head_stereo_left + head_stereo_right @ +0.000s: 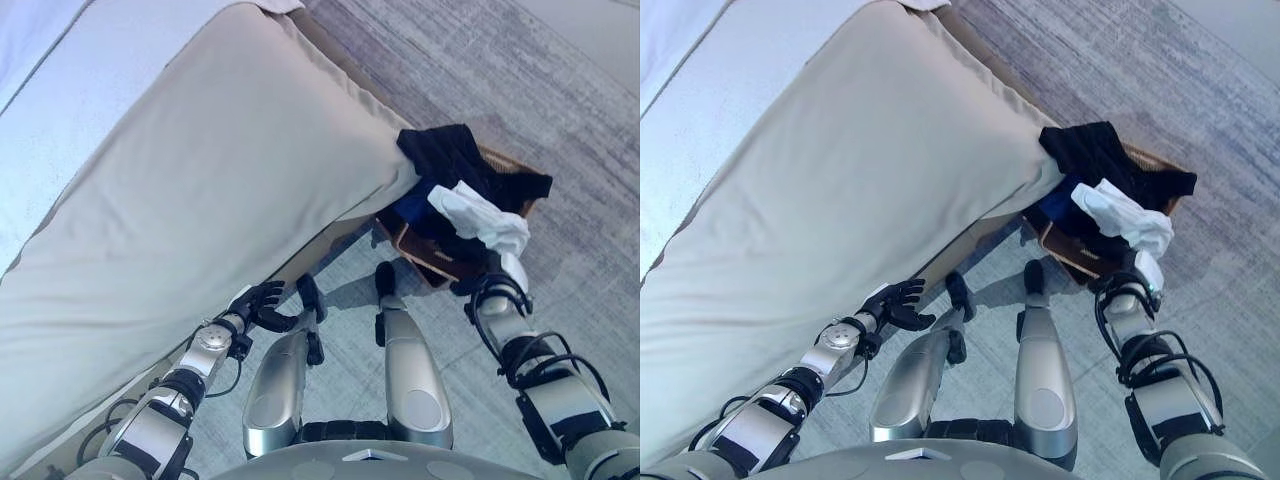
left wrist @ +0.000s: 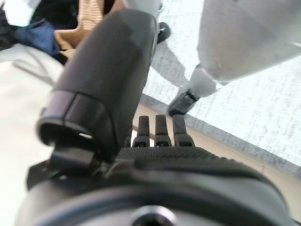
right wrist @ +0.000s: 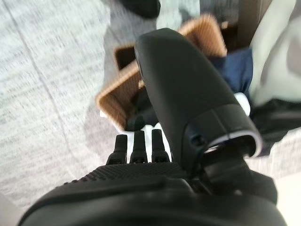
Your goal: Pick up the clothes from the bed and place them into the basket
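- While the left hand (image 1: 262,303) hangs low beside the edge of the bed (image 1: 200,190), its fingers are loosely spread and hold nothing; only the beige cover is close to it.
- The right hand (image 1: 1127,283) is right at the near rim of the basket (image 1: 1070,255), with white cloth touching its upper side.
- In its own wrist view the right hand's fingers (image 3: 136,146) run out fairly straight toward the basket, and they do not pinch the cloth.
- The basket is woven and tan, on the floor just beyond the right hand, tucked against the corner of the bed.
- Inside and over it lie a black garment (image 1: 470,160) draped across the far rim, a dark blue piece (image 1: 418,205) toward the bed side, and the white garment (image 1: 482,218) on top, nearest the right hand.
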You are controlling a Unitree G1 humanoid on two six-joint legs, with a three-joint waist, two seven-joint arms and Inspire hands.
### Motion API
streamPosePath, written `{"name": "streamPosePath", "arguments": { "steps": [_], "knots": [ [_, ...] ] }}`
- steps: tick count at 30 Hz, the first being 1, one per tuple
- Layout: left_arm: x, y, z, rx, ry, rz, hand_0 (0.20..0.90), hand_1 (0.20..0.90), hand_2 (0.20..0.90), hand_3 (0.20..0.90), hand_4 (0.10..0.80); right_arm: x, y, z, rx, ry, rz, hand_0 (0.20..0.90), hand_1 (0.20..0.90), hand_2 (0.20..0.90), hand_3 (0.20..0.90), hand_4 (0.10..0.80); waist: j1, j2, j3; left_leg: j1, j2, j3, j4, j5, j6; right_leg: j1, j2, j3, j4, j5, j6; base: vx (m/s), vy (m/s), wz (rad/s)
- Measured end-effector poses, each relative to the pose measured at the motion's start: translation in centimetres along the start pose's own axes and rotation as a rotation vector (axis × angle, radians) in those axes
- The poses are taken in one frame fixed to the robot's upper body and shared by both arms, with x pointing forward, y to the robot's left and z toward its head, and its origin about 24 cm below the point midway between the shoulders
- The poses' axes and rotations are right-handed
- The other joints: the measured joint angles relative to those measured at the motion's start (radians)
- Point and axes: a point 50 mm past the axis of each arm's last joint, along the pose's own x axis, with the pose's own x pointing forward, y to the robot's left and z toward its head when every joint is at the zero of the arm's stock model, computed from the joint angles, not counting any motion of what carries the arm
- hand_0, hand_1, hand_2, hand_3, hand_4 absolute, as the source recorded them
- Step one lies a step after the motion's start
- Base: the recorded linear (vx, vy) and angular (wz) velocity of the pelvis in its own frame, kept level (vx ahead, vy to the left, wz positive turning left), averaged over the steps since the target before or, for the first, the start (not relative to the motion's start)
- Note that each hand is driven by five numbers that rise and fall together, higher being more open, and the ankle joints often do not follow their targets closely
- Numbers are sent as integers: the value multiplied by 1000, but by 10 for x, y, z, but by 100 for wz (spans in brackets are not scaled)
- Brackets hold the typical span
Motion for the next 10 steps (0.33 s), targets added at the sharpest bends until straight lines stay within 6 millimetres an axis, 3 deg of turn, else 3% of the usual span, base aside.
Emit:
{"name": "streamPosePath", "arguments": {
  "steps": [4, 6, 10],
  "knots": [
    [-5, -3, -15, -9, 53, 2, 900, 900, 900, 900, 800, -16, 34, -38, -119, 64, 194, 900, 900, 900, 900, 800, 4, 3, -34, 107, 16, -3, -52, 1, 0, 137, 14, -14, -100, 30, 5, 134, 123, 3],
    [-10, -15, -37, -10, 127, -34, 900, 900, 900, 900, 800, -35, 59, -70, -170, 143, 345, 900, 900, 900, 900, 800, 5, -8, -155, 117, 15, -11, -79, 1, -1, 163, 17, -27, -146, 36, 12, 173, 188, 13],
    [-24, -29, -74, -21, 260, -80, 900, 900, 900, 900, 800, -71, 96, -113, -86, 310, 560, 900, 900, 900, 900, 800, 11, -63, -293, 208, 13, -32, -79, -22, -7, 291, 23, -34, -222, 36, 13, 145, 183, 6]
  ]
}}
